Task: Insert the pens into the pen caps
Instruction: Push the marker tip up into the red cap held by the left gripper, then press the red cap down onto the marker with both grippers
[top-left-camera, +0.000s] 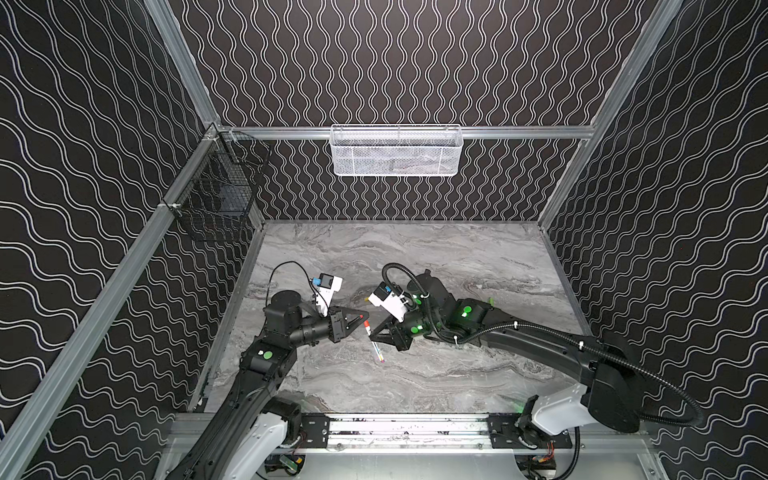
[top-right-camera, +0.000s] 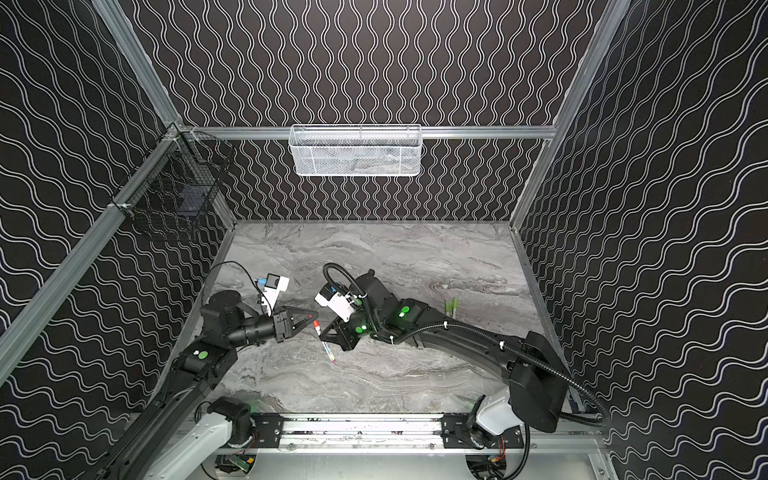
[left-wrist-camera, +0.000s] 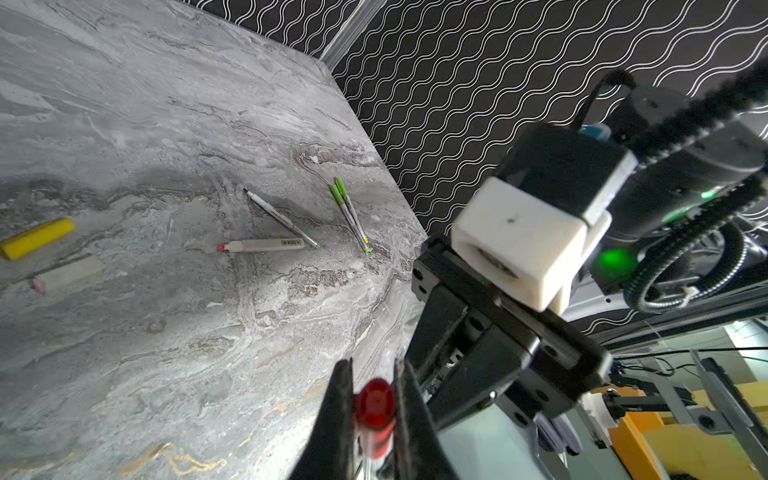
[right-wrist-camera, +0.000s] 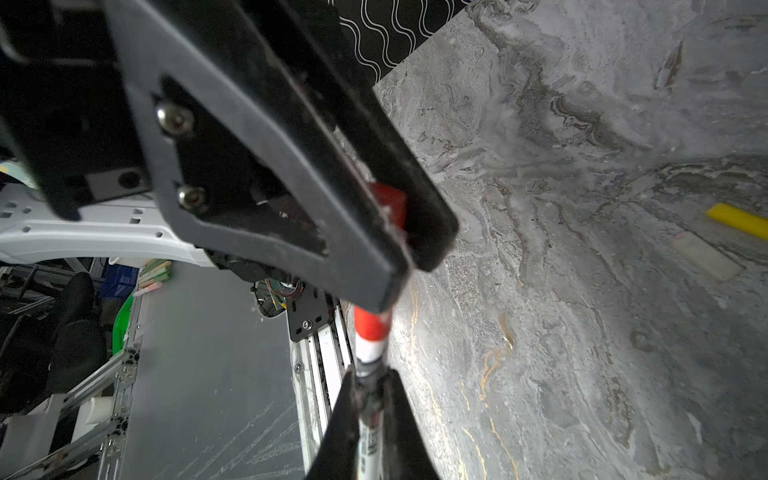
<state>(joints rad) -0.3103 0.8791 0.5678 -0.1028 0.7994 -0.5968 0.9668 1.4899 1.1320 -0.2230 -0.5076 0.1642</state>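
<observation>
Left gripper (top-left-camera: 363, 316) clamped on red cap (left-wrist-camera: 376, 405), held over the desk's middle. Right gripper (top-left-camera: 373, 338) clamped on pen (top-left-camera: 378, 352) barrel. The pen's red end points at the cap, close to it; seated or not, cannot tell. Lying on desk (top-left-camera: 457, 374): yellow cap (left-wrist-camera: 37, 239), pale block (left-wrist-camera: 70, 272) beside it, red-tipped pen (left-wrist-camera: 266, 245), two green-capped pens (left-wrist-camera: 351, 216) toward the right edge.

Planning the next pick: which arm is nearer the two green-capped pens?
Right. The green-capped pens lie close beside the right arm, partly hidden behind it. The left arm is on the opposite side, with the right arm between it and them.
</observation>
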